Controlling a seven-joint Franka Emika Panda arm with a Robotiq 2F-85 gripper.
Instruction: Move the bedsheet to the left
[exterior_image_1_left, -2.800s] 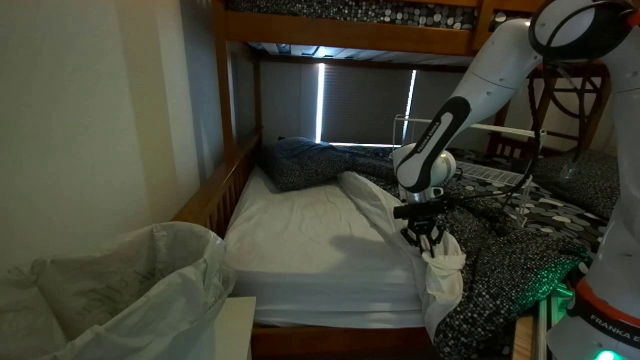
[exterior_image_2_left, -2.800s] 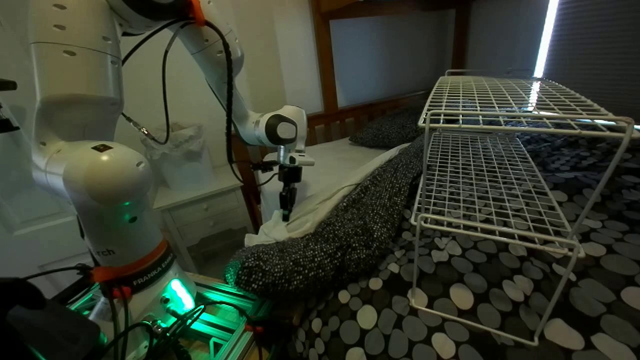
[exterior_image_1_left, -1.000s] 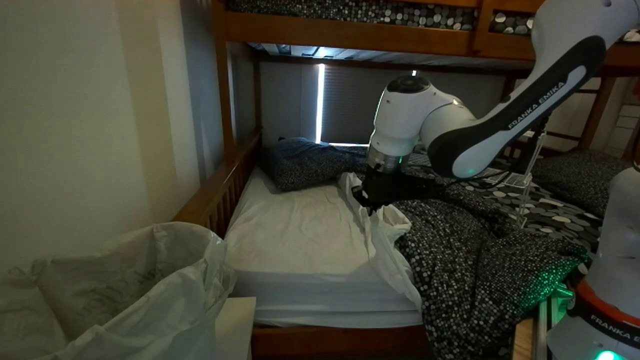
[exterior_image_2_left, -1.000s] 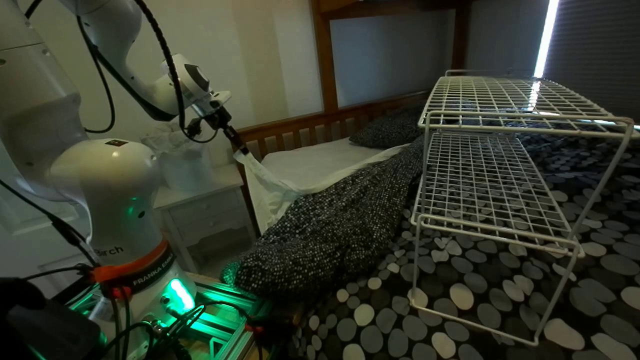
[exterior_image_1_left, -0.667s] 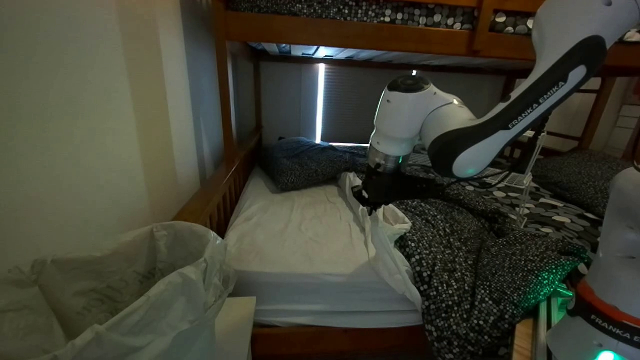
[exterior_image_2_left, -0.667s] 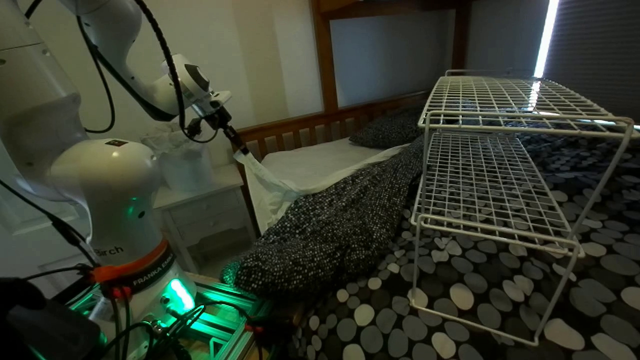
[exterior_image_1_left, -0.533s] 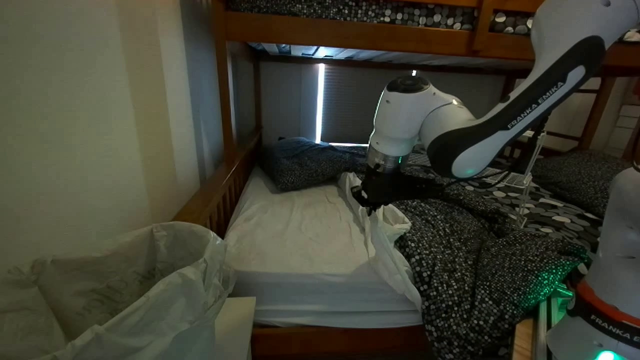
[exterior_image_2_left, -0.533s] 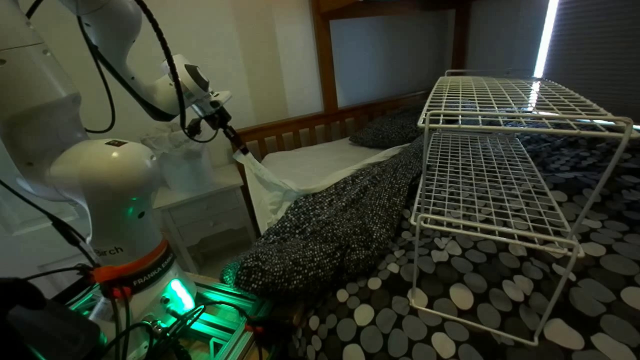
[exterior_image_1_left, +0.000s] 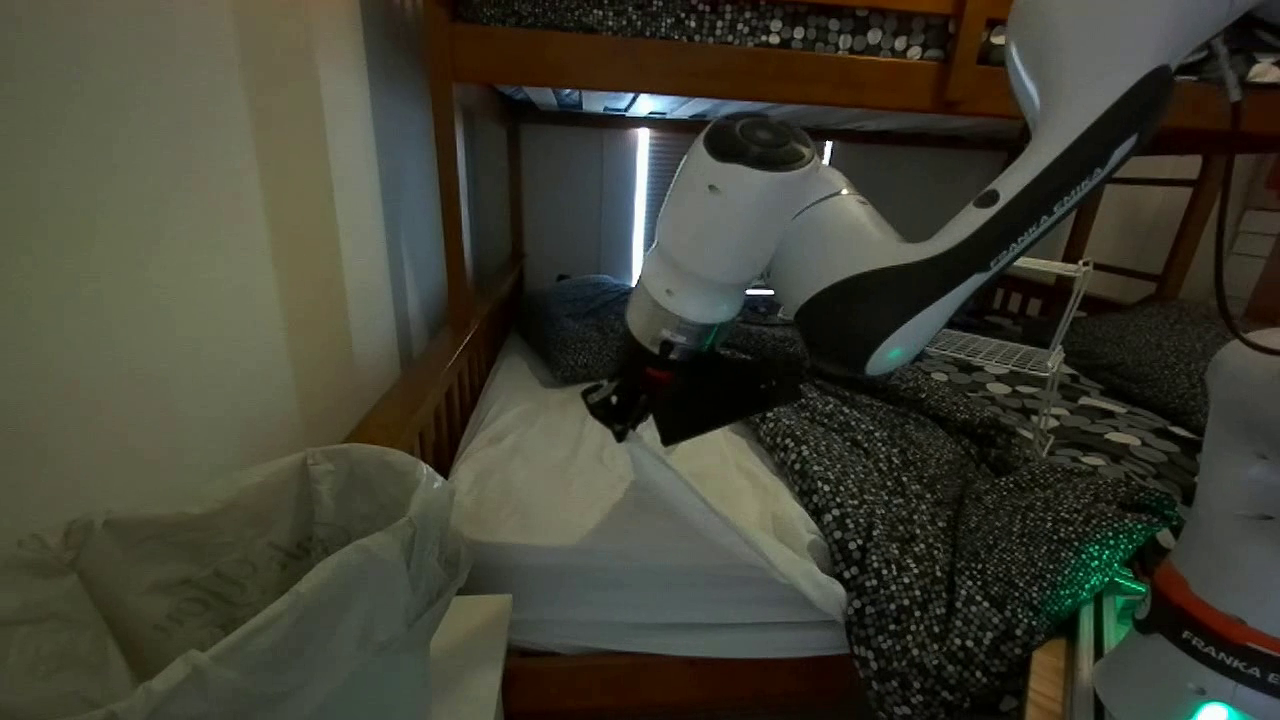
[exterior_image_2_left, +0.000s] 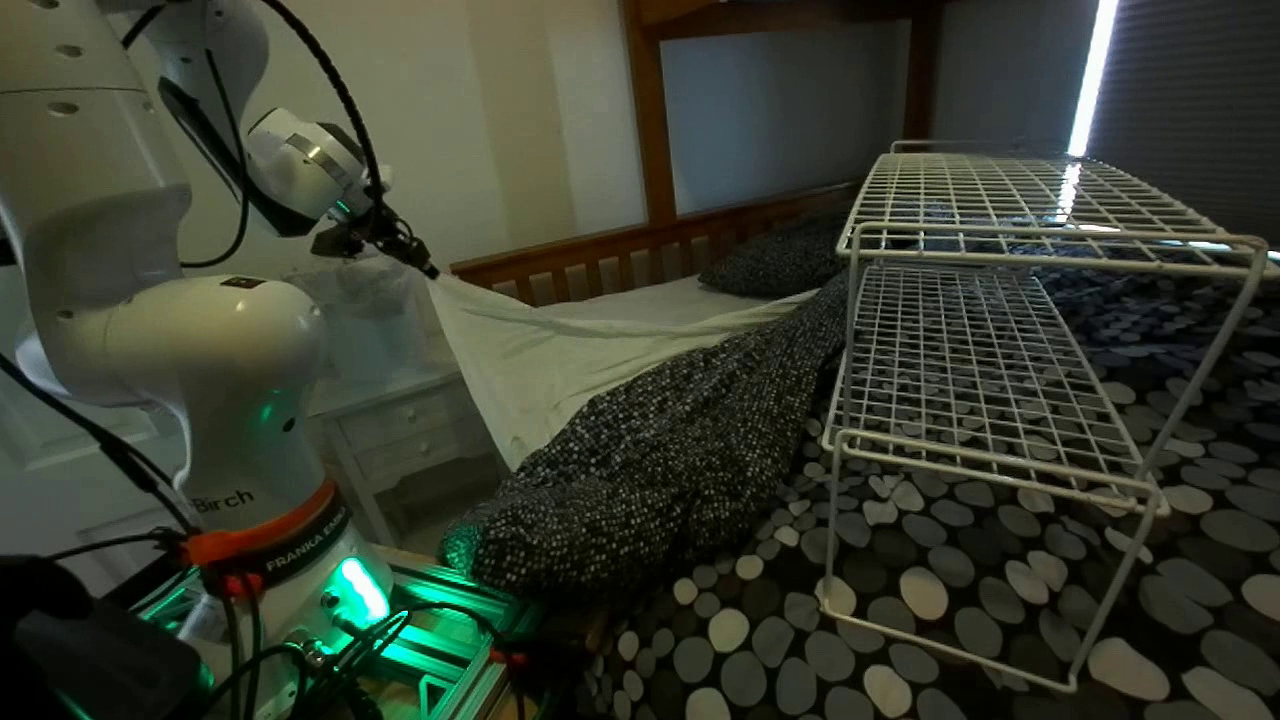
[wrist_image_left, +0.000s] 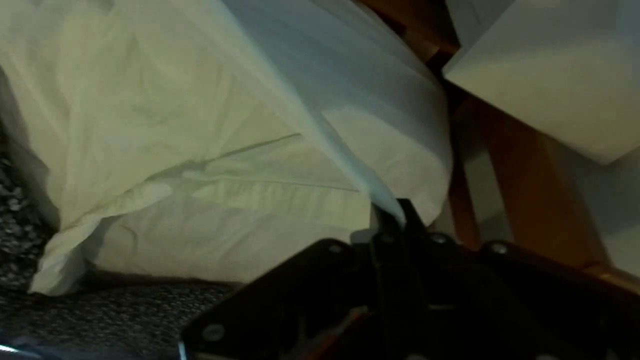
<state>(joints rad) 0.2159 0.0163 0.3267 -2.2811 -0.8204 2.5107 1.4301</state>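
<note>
My gripper (exterior_image_1_left: 622, 436) is above the bed's near half in an exterior view. It is shut on a corner of the white bedsheet (exterior_image_1_left: 735, 485). The bedsheet (exterior_image_2_left: 540, 350) stretches from the gripper (exterior_image_2_left: 430, 270) down to the dark duvet in an exterior view, lifted and fairly taut. In the wrist view a folded strand of bedsheet (wrist_image_left: 320, 132) runs into the closed fingertips (wrist_image_left: 395, 215). The white-covered mattress (exterior_image_1_left: 545, 490) lies below and to the left of the gripper. The pinched end of the sheet is hidden between the fingers.
A dark dotted duvet (exterior_image_1_left: 930, 530) lies right of the sheet. A dark pillow (exterior_image_1_left: 572, 315) is at the far end. A wooden rail (exterior_image_1_left: 425, 410) bounds the left side. A plastic-lined bin (exterior_image_1_left: 300, 570) stands near left on a white nightstand (exterior_image_2_left: 410, 420). A white wire rack (exterior_image_2_left: 990, 380) stands on the bed.
In 2.8 seconds my gripper has risen from the bed's near right corner and moved left, carrying the sheet corner. The sheet has unfolded across the mattress. In the last half second it moved further left.
</note>
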